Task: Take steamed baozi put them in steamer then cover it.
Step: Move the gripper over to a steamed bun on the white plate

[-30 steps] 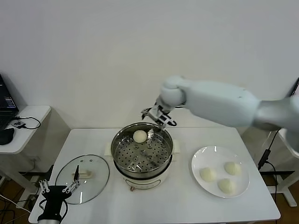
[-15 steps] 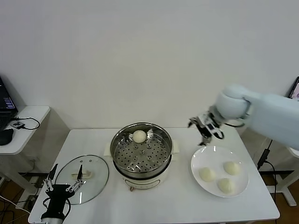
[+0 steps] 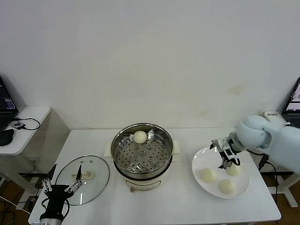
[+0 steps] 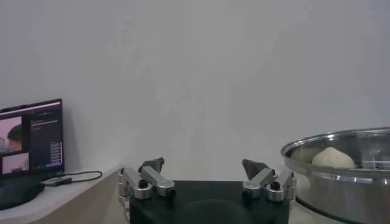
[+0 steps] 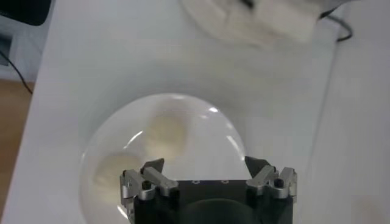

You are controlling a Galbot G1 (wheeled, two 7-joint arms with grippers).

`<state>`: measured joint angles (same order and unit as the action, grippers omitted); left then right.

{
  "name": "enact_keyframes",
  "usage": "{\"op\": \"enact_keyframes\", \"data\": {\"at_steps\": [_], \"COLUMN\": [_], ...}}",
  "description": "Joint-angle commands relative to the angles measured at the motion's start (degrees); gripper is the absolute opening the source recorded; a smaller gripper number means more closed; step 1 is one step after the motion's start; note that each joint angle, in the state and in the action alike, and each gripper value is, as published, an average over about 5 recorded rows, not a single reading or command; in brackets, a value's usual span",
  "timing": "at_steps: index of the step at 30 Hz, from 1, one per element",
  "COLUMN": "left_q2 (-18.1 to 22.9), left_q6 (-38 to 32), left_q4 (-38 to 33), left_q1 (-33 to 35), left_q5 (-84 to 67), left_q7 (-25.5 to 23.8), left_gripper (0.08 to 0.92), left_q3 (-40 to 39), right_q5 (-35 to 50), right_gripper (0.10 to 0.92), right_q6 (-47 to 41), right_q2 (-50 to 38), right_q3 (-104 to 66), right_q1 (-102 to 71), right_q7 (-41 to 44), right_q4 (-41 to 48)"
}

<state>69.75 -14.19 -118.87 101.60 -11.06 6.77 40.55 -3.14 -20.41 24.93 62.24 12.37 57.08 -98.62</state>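
White wall backs a white table (image 3: 187, 206) carrying everything. At its middle stands the steamer (image 3: 142, 154), uncovered, with one steamed baozi (image 3: 140, 137) on the perforated tray against the pot's far wall. Three more baozi (image 3: 208, 175) lie on a white plate (image 3: 199, 161) near the table's right edge. The right gripper (image 3: 226, 152) hangs over that plate, fingers spread wide and holding nothing, still well above the bun nearest the right edge (image 3: 234, 169). The cover (image 3: 83, 179) lies flat near the table's front left corner, handle up. The left gripper (image 3: 62, 188) waits at that front edge beside the cover, fingers wide apart, empty.
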Motion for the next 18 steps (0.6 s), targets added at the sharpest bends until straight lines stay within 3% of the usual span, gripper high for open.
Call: {"op": "enact_keyframes", "data": {"at_steps": [1, 18], "left_q2": [0.0, 0.6], "left_q6": [0.0, 0.2], "left_q4": [0.0, 0.2], "left_q1": [0.1, -0.1], "left_q5": [0.1, 0.6], "left_q7": [0.0, -0.2], "left_gripper": [0.823, 0.823], "left_q3": [-0.1, -0.1], "right_q5": [-3.7, -5.3], "right_gripper": [0.823, 0.823], "right_q6": [-0.8, 2.7], "right_q2": [-1.8, 5.5], "right_q3": [-6.7, -14.6], "right_q1": [-12.8, -22.0], "right_q7": [-0.4, -3.5], "right_q4": [1.1, 9.9]}}
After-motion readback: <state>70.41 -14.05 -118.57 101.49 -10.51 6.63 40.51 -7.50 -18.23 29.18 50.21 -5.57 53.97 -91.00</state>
